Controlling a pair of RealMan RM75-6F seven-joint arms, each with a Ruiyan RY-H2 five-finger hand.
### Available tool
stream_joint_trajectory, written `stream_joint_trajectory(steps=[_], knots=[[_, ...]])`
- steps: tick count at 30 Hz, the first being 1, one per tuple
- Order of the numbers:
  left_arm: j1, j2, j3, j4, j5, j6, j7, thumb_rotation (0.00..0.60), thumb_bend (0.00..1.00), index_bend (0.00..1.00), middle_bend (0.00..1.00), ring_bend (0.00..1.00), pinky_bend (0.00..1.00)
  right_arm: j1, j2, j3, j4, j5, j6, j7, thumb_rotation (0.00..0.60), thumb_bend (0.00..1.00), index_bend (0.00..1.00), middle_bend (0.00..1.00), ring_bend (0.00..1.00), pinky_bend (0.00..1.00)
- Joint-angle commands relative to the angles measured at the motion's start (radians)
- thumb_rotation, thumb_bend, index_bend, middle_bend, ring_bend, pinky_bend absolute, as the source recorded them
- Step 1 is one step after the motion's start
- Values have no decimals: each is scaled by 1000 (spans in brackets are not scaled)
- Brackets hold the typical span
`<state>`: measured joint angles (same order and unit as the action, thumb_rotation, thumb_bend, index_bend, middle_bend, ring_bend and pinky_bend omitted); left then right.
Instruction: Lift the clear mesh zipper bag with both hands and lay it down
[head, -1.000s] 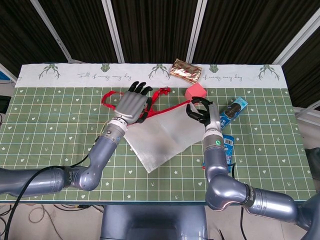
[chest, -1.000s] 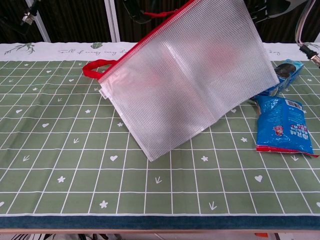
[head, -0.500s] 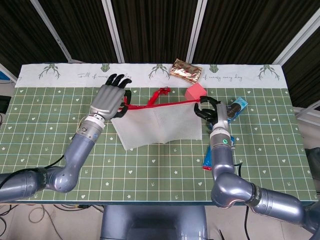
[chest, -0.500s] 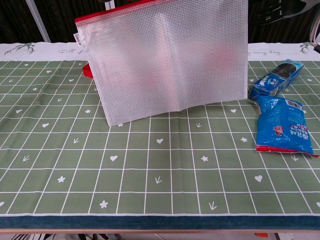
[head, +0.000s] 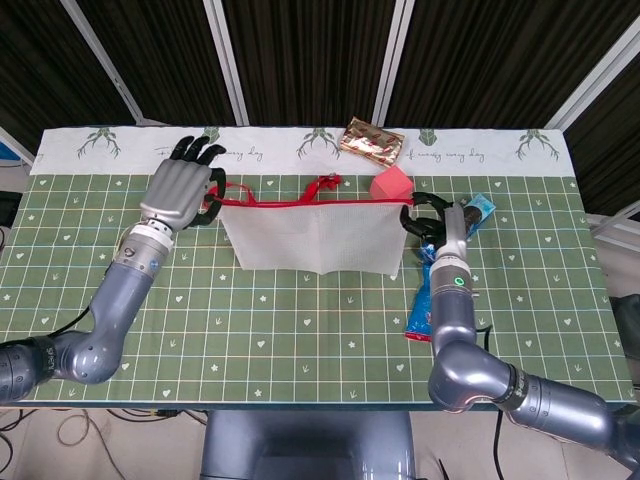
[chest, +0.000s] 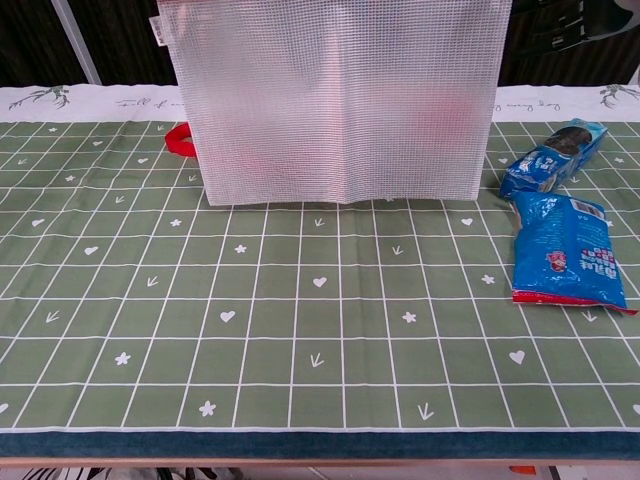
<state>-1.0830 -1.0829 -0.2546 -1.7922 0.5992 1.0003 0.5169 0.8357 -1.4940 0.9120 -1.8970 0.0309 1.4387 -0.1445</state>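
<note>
The clear mesh zipper bag (head: 312, 238) with a red zip edge hangs stretched out level above the table. In the chest view the bag (chest: 335, 100) fills the upper middle and its lower edge hangs clear of the cloth. My left hand (head: 177, 192) holds its left top corner. My right hand (head: 432, 222) holds its right top corner. A red strap (head: 322, 185) trails behind the bag, and a red loop (chest: 181, 139) shows at its left in the chest view. Only my right hand can be made out in the chest view.
A blue snack packet (chest: 563, 248) and a smaller blue pack (chest: 553, 157) lie at the right. A pink block (head: 392, 183) and a gold foil packet (head: 372, 139) sit at the back. The green grid cloth (chest: 300, 350) covers the table.
The bag has risen and levelled out from a tilt. My left hand moved left and back, my right hand moved right, and the bag is pulled flat between them.
</note>
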Motion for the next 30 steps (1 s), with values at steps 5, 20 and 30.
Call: stream_joint_trajectory(steps=[5, 20, 30], knots=[[4, 8, -3, 25, -3, -14, -12, 600, 429, 613, 151, 0, 0, -5, 4, -1, 8, 3, 2, -1, 600, 538, 676, 270, 92, 264], [15, 33, -6, 53, -15, -18, -13, 600, 429, 613, 151, 0, 0, -14, 15, 8, 32, 20, -3, -4, 600, 539, 678, 271, 91, 263], [18, 35, -7, 57, -21, -29, -18, 600, 410, 570, 137, 0, 0, -13, 18, 3, 31, 24, -13, -13, 600, 532, 673, 254, 90, 264]])
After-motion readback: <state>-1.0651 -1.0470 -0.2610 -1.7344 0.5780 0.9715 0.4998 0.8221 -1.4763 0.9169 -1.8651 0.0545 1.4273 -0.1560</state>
